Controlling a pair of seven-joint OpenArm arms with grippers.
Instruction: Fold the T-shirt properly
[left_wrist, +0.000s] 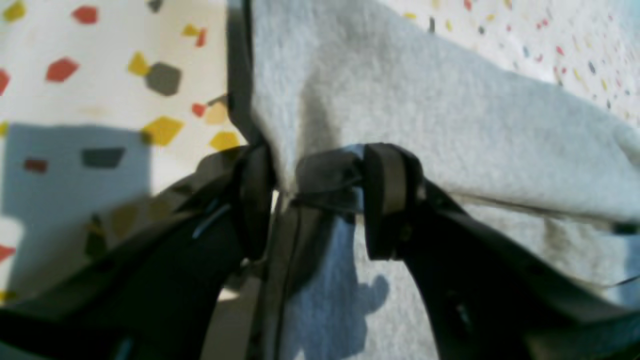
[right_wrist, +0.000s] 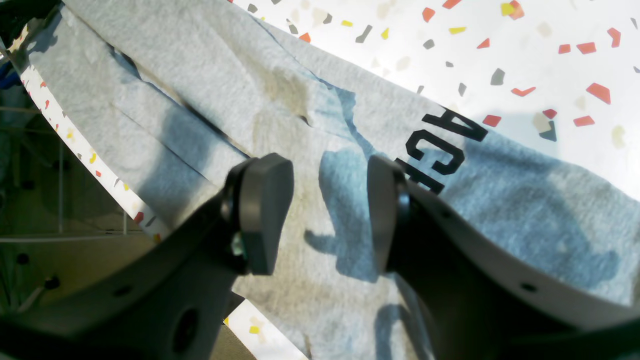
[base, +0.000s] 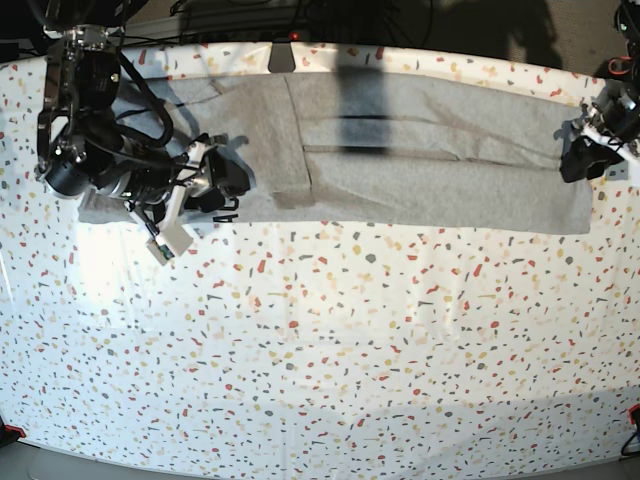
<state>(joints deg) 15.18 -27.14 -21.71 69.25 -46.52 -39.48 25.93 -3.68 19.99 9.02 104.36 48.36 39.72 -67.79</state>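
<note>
The T-shirt (base: 400, 170) lies along the table's (base: 320, 350) far edge, between both arms.

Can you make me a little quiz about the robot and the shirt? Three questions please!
1. True or false: the left pincer has grey T-shirt cloth between its tips.
2. What colour are the letters on the shirt?
3. Is the right pincer (a) open above the shirt or (b) squeezing a sock?

Key: 1 true. 2 black. 3 a.
</note>
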